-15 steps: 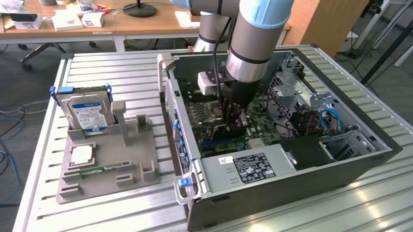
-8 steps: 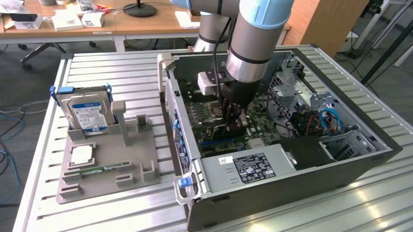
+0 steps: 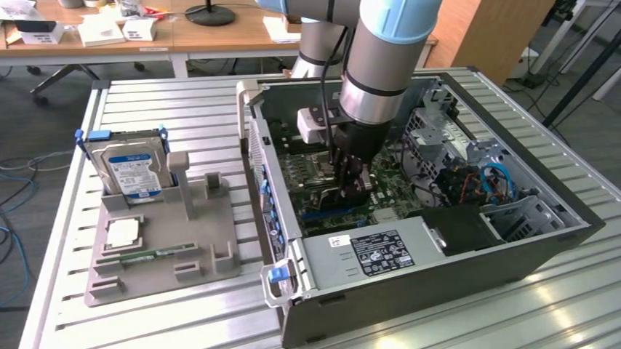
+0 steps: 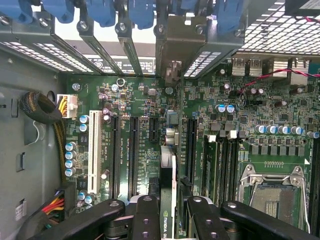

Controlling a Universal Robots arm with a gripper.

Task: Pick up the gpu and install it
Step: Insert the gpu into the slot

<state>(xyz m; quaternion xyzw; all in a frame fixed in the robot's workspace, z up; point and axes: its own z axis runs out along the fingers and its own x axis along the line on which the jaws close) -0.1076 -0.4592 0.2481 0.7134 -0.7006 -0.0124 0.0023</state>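
I hold the gpu [image 4: 167,200] edge-on between my fingers: a thin dark card standing upright over the motherboard's slots inside the open computer case, its pale metal bracket toward the case's rear wall.

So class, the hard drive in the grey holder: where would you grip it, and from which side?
Grip the hard drive by its upper end, across the two flat faces, coming from above. It stands upright in the grey holder, its lower end seated in a slot and the blue rails along its edges, so only the top is free.
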